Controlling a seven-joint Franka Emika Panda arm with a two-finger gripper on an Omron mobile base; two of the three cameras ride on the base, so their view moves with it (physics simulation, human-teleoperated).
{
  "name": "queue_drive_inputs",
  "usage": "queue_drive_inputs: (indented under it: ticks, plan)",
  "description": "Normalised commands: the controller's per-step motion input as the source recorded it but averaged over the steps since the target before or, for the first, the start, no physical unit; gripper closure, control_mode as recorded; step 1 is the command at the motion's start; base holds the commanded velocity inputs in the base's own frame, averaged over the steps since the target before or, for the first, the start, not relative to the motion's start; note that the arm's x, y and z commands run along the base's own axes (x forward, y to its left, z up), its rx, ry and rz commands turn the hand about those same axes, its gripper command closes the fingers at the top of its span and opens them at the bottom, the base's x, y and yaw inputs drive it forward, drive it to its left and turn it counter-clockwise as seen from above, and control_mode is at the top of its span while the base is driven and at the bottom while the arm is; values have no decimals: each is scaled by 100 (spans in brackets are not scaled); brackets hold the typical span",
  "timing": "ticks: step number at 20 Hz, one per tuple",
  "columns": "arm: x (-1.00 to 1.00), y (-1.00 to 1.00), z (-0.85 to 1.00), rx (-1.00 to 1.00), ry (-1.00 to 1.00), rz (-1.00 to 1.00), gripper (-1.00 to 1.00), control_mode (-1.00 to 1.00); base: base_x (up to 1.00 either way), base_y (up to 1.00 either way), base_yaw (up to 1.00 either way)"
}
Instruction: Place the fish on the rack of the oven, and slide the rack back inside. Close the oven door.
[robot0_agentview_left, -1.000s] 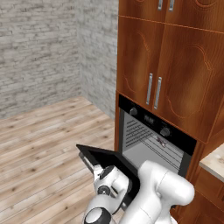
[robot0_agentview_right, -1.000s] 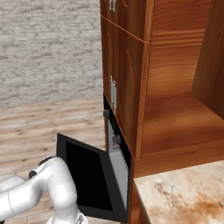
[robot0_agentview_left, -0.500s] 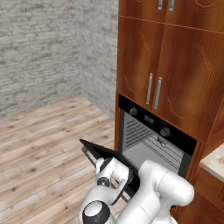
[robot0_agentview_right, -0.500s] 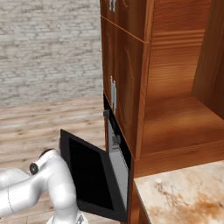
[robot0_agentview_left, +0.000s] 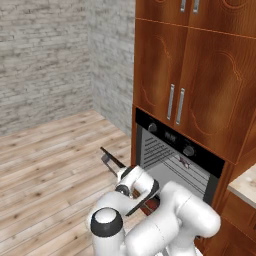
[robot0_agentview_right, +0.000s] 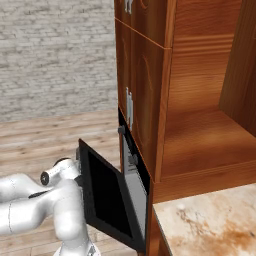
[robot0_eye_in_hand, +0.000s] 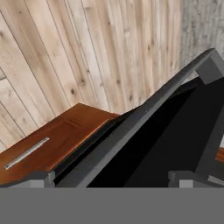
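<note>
Since a second ago, the oven door (robot0_agentview_right: 107, 197) has swung up higher. It was tipped well down before, and now it stands about halfway shut, with its top edge leaning out from the oven (robot0_agentview_left: 175, 160). The white arm has come up with it and stays pressed close under the door.

The door is a big flat black panel with a long grey bar handle (robot0_eye_in_hand: 131, 131) along its edge. In the hand view the handle runs slantwise just past the gripper (robot0_eye_in_hand: 111, 177). Its two small grey fingertips (robot0_eye_in_hand: 35, 178) stick up far apart, one on each side of the handle, so the gripper is spread wide and is holding nothing.

The oven is black and boxy, with a strip of round knobs (robot0_agentview_left: 188, 150) across the top. Inside, the side walls are pale grey with thin ridges. The rack (robot0_agentview_left: 187, 167) looks like thin silver wires deep in the opening. The fish can't be made out in there, because the door and the arm hide much of the inside.

Shiny red-brown wood cabinets (robot0_agentview_left: 200, 75) sit all around the oven, with slim silver handles (robot0_agentview_left: 175, 104) on the doors above. The floor (robot0_agentview_left: 50, 155) is pale wooden planks, and the back wall (robot0_agentview_left: 45, 55) is rough grey brick. A speckled stone counter (robot0_agentview_right: 210, 225) sits to the right.
</note>
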Motion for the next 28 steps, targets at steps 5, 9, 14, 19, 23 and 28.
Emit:
queue_drive_inputs:
  ticks: [5, 9, 14, 19, 23, 28]
  plan:
    - [24, -66, 5, -49, -23, -32, -100, -100, 0, 0, 0]
    - [29, -64, 0, -49, -29, -33, -100, -100, 0, 0, 0]
    - [25, -67, -4, -49, -36, -32, -100, -100, 0, 0, 0]
    - [27, -71, -7, -49, -36, -31, -100, -100, 0, 0, 0]
    - [33, -70, 0, -50, -32, -30, -100, -100, 0, 0, 0]
    - [43, -79, 0, -48, -24, -29, -100, -100, 0, 0, 0]
